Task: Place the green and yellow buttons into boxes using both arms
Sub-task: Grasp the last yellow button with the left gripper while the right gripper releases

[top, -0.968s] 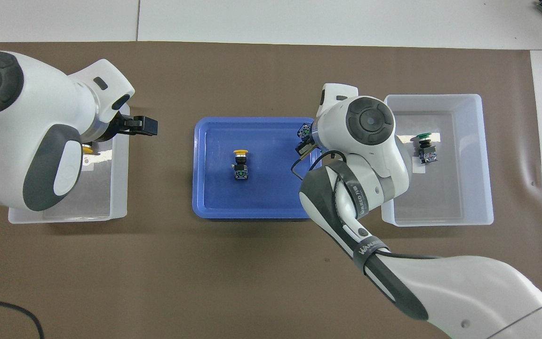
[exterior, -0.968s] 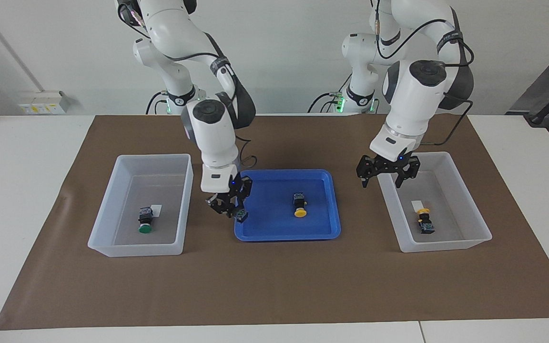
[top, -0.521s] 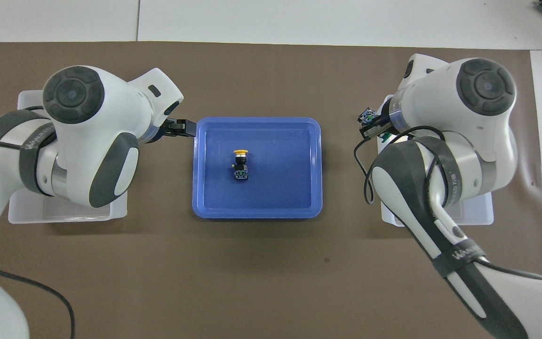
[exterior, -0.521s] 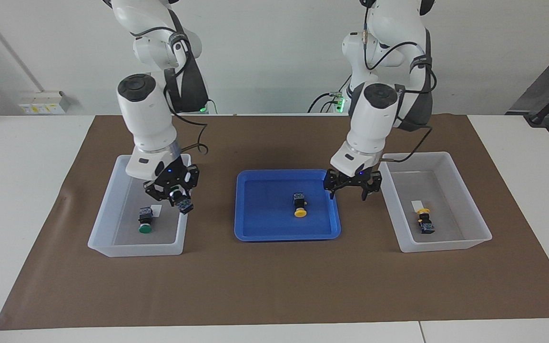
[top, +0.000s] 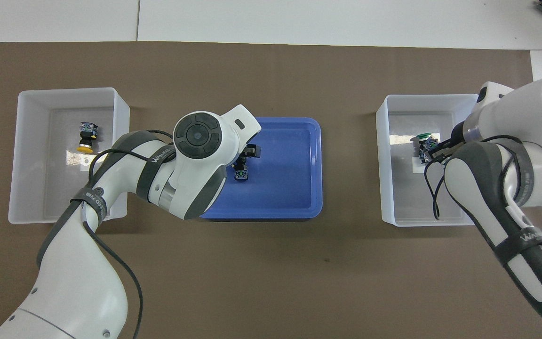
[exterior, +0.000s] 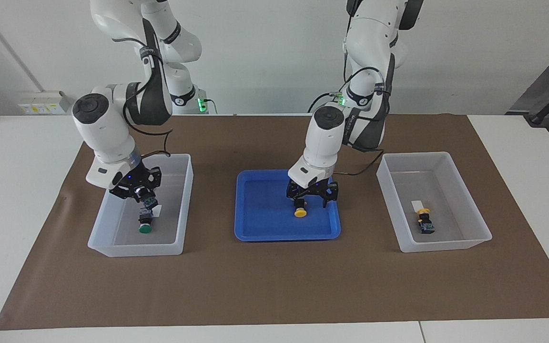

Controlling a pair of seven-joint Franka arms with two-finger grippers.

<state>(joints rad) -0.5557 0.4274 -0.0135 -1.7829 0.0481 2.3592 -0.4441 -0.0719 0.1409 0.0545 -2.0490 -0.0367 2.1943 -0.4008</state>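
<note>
The right gripper (exterior: 137,191) has its black fingers squeezed on a small push-button switch with a bluish base (exterior: 149,202). It holds that button inside the see-through white plastic box at the right arm's end of the table (exterior: 182,200), well above the floor of the box. Below the held button lies another small switch with a round green cap (exterior: 145,227), flat on the box floor next to a little white label (exterior: 156,210). From above, the white right arm (top: 501,155) hides most of its gripper.

The left gripper (exterior: 311,193) is down low in the shallow blue plastic tray (exterior: 255,228) in the middle of the table. Its fingers stand spread apart, one on each side of the black body of a switch with a round yellow cap (exterior: 299,212). This button lies on the tray floor, with its cap pointing away from the robots. The fingers are not pinching it.

The other see-through white plastic box (exterior: 465,238) sits at the left arm's end of the table. Inside it lies one more switch with a yellow cap (exterior: 425,218), beside its own white label (exterior: 417,205).

Both boxes and the tray rest on a big brown mat (exterior: 274,286) that covers the white table (exterior: 17,157).
</note>
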